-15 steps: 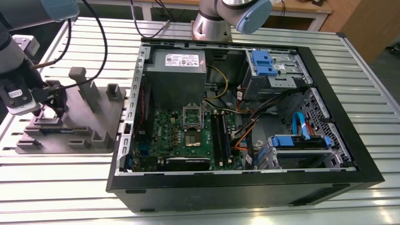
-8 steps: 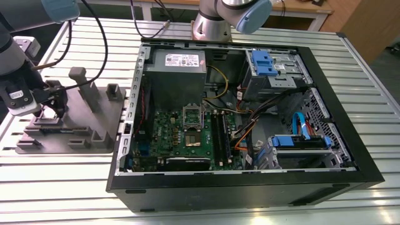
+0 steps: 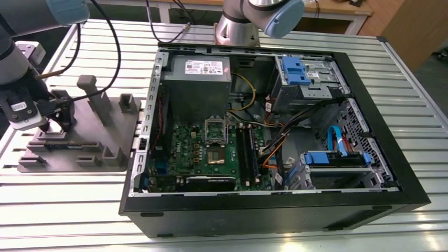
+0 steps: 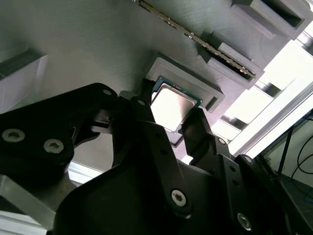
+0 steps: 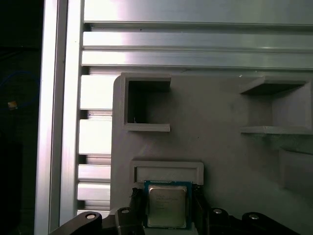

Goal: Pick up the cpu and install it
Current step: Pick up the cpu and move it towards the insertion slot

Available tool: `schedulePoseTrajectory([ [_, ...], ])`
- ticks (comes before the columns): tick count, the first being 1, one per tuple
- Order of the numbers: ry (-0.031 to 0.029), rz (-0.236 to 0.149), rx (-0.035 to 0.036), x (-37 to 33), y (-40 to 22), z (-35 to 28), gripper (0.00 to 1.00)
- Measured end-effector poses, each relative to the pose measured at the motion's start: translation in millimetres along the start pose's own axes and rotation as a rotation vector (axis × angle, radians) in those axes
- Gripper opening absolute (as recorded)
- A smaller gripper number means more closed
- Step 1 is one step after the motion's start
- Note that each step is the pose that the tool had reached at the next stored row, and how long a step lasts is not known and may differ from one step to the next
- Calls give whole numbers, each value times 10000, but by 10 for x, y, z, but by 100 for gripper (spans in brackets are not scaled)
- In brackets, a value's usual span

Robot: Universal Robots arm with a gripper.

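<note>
A slatted metal table (image 3: 63,210) is seen in the exterior view, and on it an open black computer case (image 3: 280,215) is laid on its side, with a green motherboard (image 3: 189,157) exposed inside. To the exterior view's left of the case, just beside it, a grey plastic fixture (image 3: 105,142) with raised blocks and recesses is placed on the table. The robot arm (image 3: 14,52) is brought down over the fixture's far-left part, and the black gripper (image 3: 54,126) is lowered onto it. In both wrist views the cpu (image 5: 167,208) is shown lying flat in a shallow square recess of the fixture, silvery top upward, well apart from the motherboard. The fingers (image 4: 195,129) are set against two opposite edges of the cpu, so that it is pinched between them.
</note>
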State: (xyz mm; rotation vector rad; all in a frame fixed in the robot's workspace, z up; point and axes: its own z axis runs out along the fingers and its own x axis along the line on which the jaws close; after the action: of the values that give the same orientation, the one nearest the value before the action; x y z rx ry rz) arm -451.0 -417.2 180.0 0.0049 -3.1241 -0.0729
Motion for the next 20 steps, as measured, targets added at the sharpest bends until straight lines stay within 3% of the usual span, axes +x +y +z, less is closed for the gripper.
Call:
schedulePoseTrajectory([
  [20, 0, 0, 0, 1, 2, -34, 52],
])
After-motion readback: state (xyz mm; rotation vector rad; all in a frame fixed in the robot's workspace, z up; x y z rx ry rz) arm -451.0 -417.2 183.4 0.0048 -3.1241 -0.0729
